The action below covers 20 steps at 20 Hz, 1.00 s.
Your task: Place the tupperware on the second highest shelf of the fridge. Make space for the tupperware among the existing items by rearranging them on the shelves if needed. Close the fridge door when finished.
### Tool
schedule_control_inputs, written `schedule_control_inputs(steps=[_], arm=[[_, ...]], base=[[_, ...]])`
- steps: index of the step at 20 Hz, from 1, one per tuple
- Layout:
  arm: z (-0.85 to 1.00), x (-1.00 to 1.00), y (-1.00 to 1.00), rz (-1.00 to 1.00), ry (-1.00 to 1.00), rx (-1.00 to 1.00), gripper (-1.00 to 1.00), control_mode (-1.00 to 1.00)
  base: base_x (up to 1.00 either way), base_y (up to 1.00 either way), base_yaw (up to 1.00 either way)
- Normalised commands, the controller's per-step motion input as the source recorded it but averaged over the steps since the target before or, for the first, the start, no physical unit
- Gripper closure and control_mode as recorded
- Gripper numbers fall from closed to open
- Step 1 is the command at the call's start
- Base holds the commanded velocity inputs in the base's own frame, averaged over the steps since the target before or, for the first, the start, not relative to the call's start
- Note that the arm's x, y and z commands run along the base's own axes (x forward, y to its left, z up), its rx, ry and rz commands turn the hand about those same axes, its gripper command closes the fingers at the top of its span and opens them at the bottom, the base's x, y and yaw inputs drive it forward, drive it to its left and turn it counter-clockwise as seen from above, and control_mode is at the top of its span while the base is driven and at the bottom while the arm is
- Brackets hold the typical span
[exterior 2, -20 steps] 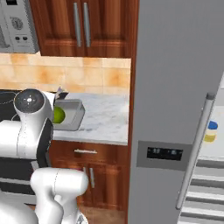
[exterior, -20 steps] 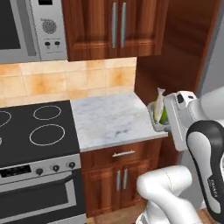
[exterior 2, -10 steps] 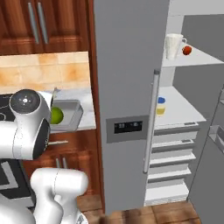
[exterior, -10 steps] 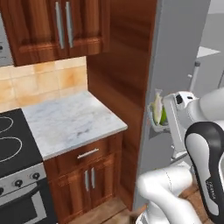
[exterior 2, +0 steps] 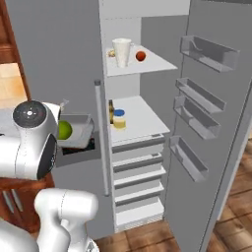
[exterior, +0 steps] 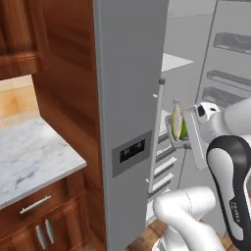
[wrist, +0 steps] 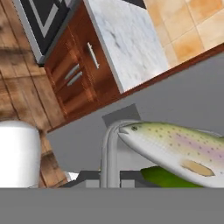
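Cabinets (exterior: 34,220) of brown wood, far left, under a marble counter (exterior: 29,164) with a tan tile wall behind it.

Fridge (exterior: 130,98), tall and grey, right of the counter; its left door is shut and carries a dark dispenser panel (exterior: 131,151) and a long vertical bar handle (exterior 2: 101,138).

Tupperware (exterior 2: 76,132), a grey open-top container, held up in the air in front of the fridge's left door, at about the height of the dispenser panel. It contains a speckled fish (wrist: 175,146) lying along the top and a green round item (exterior 2: 64,130) beneath it. The gripper's fingers are closed on the container's rim; the container hangs at the end of the arm.

Fridge interior, right of the bar handle. Upper visible shelf (exterior 2: 157,65): a white handled jug (exterior 2: 122,51) at left, a small red round fruit (exterior 2: 141,56) just right of it, the two apart. Next shelf down (exterior 2: 142,120): a dark bottle (exterior 2: 111,112) at the far left, a yellow jar with blue lid (exterior 2: 118,119) just beside it on the right; the remainder of that shelf's surface is bare white. Below it, a stack of white drawers (exterior 2: 135,172).

Fridge door (exterior 2: 216,123), far right, swung wide open, with clear bins (exterior 2: 204,51) stepped down its inner face.

Wooden floor (exterior 2: 236,197) at lower right.
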Motion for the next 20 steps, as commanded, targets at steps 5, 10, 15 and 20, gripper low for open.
schedule_control_inputs(steps=[5,10,15,20], arm=[[0.00,0.00,0.00,0.00,0.00,0.00,1.00,1.00],[0.00,0.00,0.00,0.00,0.00,0.00,1.00,1.00],[0.00,0.00,0.00,0.00,0.00,0.00,1.00,1.00],[0.00,0.00,0.00,0.00,0.00,0.00,1.00,1.00]], base=[[0.36,-0.71,-0.02],[0.42,-0.67,0.11],[0.47,-0.24,0.29],[0.50,0.00,0.34]])
